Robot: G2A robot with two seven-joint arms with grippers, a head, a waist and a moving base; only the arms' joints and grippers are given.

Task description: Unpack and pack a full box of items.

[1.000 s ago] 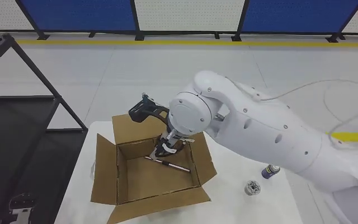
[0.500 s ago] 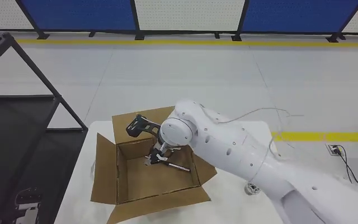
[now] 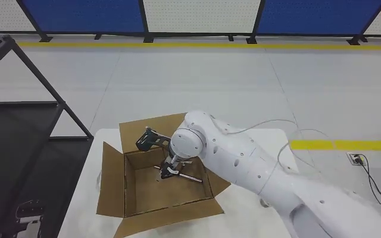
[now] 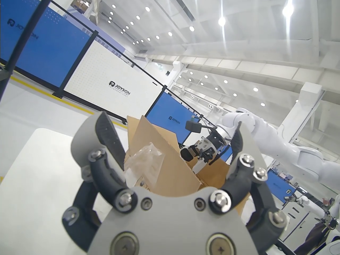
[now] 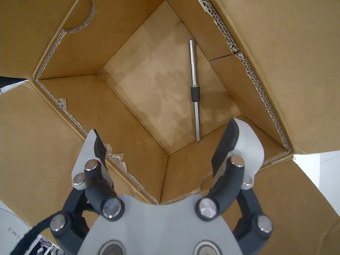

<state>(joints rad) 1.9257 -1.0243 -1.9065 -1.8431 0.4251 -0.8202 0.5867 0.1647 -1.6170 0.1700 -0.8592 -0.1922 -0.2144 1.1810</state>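
Right pincer (image 5: 164,131) spread, empty, over box (image 5: 66,102) mouth; rod (image 5: 195,91) lying across box floor.

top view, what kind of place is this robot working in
Most likely a big industrial hall or robot test floor: blue and white partition panels line the far side, a yellow line marks the smooth floor, and the left wrist view shows a high ceiling with rows of lights.

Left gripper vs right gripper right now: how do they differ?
Position: the right gripper hangs over the open box; the left gripper sits outside it. Aim: the right gripper points down at the metal rod on the box floor; the left gripper points up and out across the hall. Shared: both have fingers open, holding nothing.
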